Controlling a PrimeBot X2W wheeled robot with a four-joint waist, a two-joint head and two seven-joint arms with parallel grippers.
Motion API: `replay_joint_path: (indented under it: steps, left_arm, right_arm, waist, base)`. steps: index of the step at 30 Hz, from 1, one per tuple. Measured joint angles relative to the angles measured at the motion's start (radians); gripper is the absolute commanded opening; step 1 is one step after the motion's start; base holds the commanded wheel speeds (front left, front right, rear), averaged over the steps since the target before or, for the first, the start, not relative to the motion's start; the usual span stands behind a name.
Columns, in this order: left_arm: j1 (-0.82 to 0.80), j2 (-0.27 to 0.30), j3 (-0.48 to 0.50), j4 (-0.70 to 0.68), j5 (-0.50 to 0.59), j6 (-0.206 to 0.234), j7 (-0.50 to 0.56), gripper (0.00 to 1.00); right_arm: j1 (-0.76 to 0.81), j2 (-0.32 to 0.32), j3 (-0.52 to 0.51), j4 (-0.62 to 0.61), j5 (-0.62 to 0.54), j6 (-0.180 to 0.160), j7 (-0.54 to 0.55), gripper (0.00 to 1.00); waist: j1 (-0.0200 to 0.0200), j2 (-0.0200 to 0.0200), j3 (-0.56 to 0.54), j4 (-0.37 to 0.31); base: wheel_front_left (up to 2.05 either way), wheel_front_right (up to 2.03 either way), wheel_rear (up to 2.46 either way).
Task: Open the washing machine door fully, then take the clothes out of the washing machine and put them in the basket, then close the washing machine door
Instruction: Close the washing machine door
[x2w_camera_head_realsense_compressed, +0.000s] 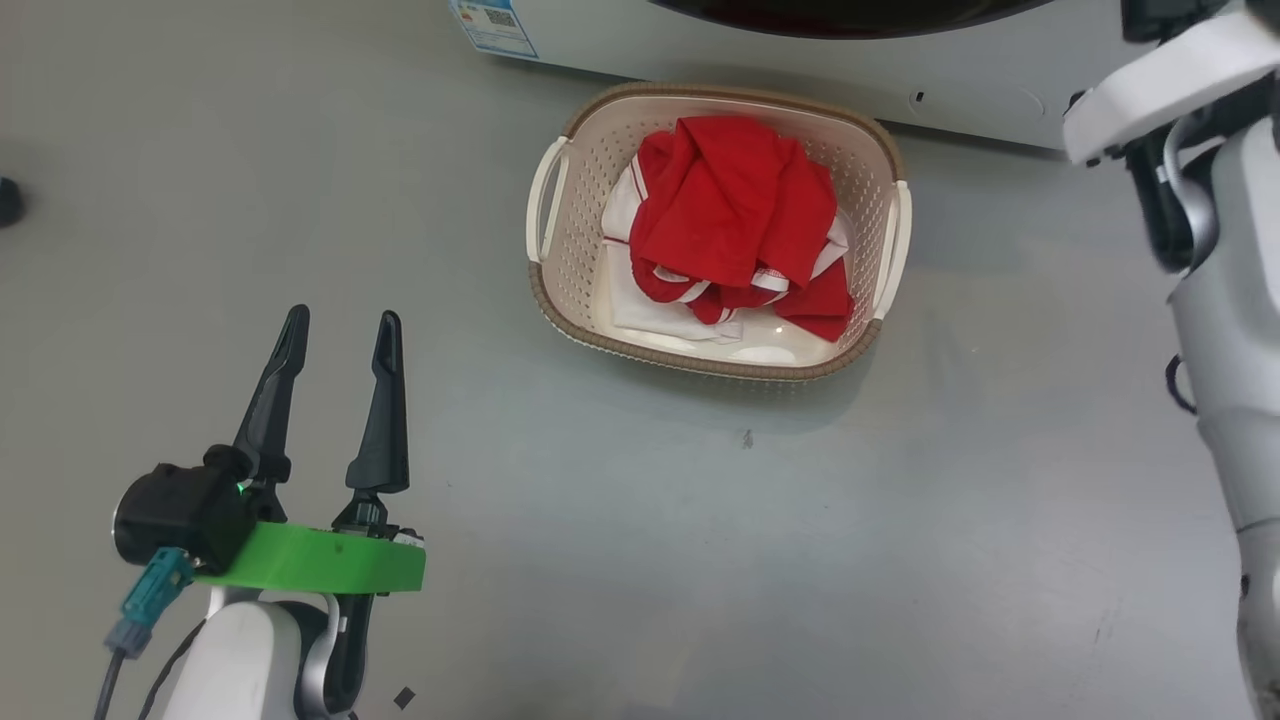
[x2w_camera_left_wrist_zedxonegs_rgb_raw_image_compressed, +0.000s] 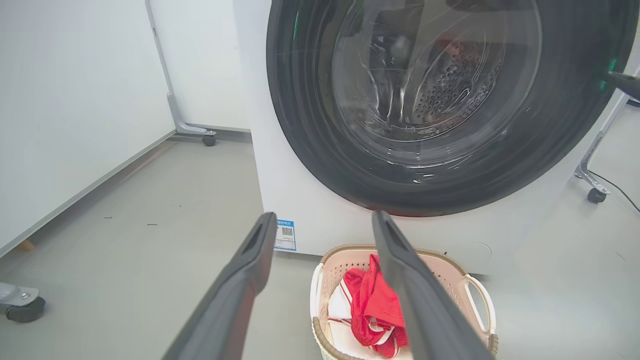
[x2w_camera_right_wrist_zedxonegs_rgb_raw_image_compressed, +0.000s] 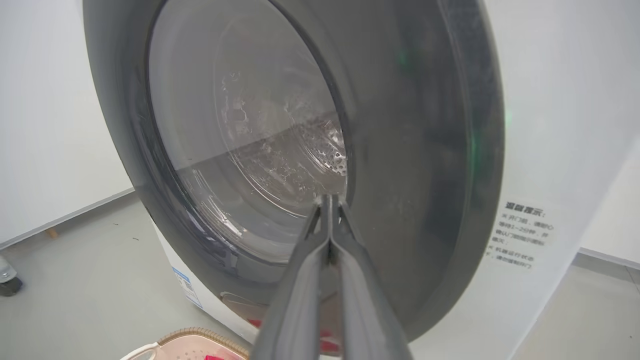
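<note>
Bright red, white-trimmed clothes (x2w_camera_head_realsense_compressed: 735, 215) lie in the cream perforated plastic basket (x2w_camera_head_realsense_compressed: 560, 290), centre frame. Only shutting the round black-rimmed glass door (x2w_camera_right_wrist_zedxonegs_rgb_raw_image_compressed: 410, 150) seems left: right gripper (x2w_camera_right_wrist_zedxonegs_rgb_raw_image_compressed: 328, 200), jaws together, at it; left gripper (x2w_camera_head_realsense_compressed: 342, 320), jaws apart, lower left.

Smooth grey floor (x2w_camera_head_realsense_compressed: 700, 560) with a small dark speck (x2w_camera_head_realsense_compressed: 747, 438) near mid-view and a black scrap (x2w_camera_head_realsense_compressed: 404, 697) at the bottom edge. White wall panel (x2w_camera_left_wrist_zedxonegs_rgb_raw_image_compressed: 75, 100) on the left, and beyond it a grey frame leg on a black castor (x2w_camera_left_wrist_zedxonegs_rgb_raw_image_compressed: 208, 140). Second castor (x2w_camera_left_wrist_zedxonegs_rgb_raw_image_compressed: 25, 309) at lower left, third castor (x2w_camera_left_wrist_zedxonegs_rgb_raw_image_compressed: 596, 195) far right, with a thin black cable (x2w_camera_left_wrist_zedxonegs_rgb_raw_image_compressed: 618, 188) beside it.
</note>
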Motion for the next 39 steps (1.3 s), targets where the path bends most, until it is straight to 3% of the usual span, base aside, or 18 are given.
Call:
replay_joint_path:
  steps: [5, 6, 7, 8, 9, 19, 39]
  left_arm:
    - [0.001, 0.0, 0.015, 0.007, 0.022, 0.0, 0.0, 1.0]
    - [0.001, 0.0, 0.017, 0.009, 0.022, 0.0, 0.0, 1.0]
    - [0.002, 0.0, 0.02, 0.012, 0.023, 0.0, 0.0, 1.0]
    - [0.002, 0.0, 0.024, 0.016, 0.026, 0.0, 0.0, 1.0]
    - [0.004, 0.0, 0.028, 0.019, 0.032, -0.001, 0.0, 1.0]
    - [0.052, 0.006, 0.055, 0.056, 0.067, -0.001, 0.0, 1.0]
    - [0.174, 0.012, 0.071, 0.13, 0.075, -0.009, 0.0, 1.0]
  right_arm:
    - [0.133, 0.045, -0.034, -0.01, 0.053, 0.0, -0.014, 0.0]
    - [0.161, 0.053, -0.041, -0.011, 0.062, 0.0, -0.014, 0.12]
    - [0.187, 0.058, -0.045, -0.013, 0.065, 0.0, -0.014, 0.35]
    - [0.212, 0.063, -0.047, -0.016, 0.065, 0.0, -0.014, 0.74]
    - [0.233, 0.07, -0.049, -0.02, 0.066, 0.0, -0.015, 1.0]
    - [0.398, 0.155, -0.083, -0.146, 0.072, -0.009, -0.015, 1.0]
    - [0.78, 0.192, -0.095, -0.281, 0.077, -0.029, -0.015, 1.0]
  waist:
    - [0.0, 0.0, -0.025, -0.027]
    - [0.0, 0.0, -0.031, -0.033]
    - [0.0, 0.0, -0.038, -0.04]
    - [0.0, 0.0, -0.045, -0.047]
    - [0.0, 0.0, -0.051, -0.054]
    - [0.0, 0.0, -0.128, -0.137]
    - [-0.0001, 0.0, -0.31, -0.287]
  base:
    - [0.0, 0.0, 0.0]
    - [0.0, 0.0, 0.0]
    - [0.0, 0.0, 0.0]
    - [0.0, 0.0, 0.0]
    - [0.0, 0.0, 0.0]
    - [0.0, 0.0, 0.0]
    - [0.0, 0.0, 0.0]
